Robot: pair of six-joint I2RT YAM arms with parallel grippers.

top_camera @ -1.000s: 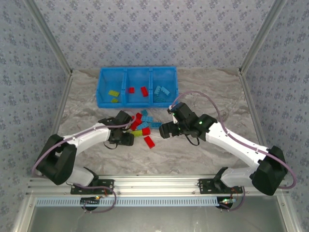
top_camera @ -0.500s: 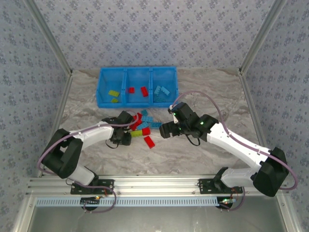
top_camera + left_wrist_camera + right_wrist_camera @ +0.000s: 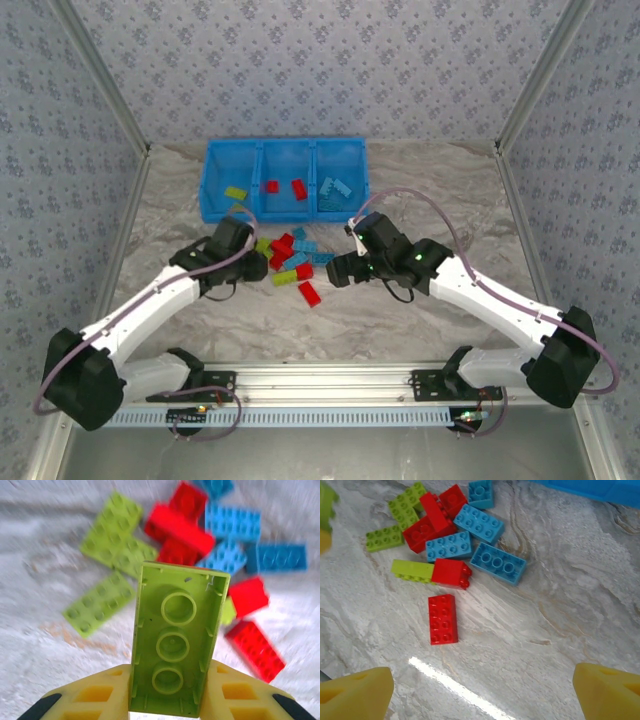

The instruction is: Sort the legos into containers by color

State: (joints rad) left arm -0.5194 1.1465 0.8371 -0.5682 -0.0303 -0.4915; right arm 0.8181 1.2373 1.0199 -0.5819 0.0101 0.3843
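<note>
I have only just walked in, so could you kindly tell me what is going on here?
Bricks are being sorted by colour. The left gripper is shut on a lime green studded plastic brick, held near the pile of red, light blue and green bricks on the marbled table. The right gripper hangs open beside the pile, holding nothing. The bright blue three-compartment plastic bin holds a few sorted bricks, one colour per compartment.

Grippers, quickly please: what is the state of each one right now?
Left gripper: closed on a lime green plastic lego brick.
Right gripper: open, holding nothing.
</note>
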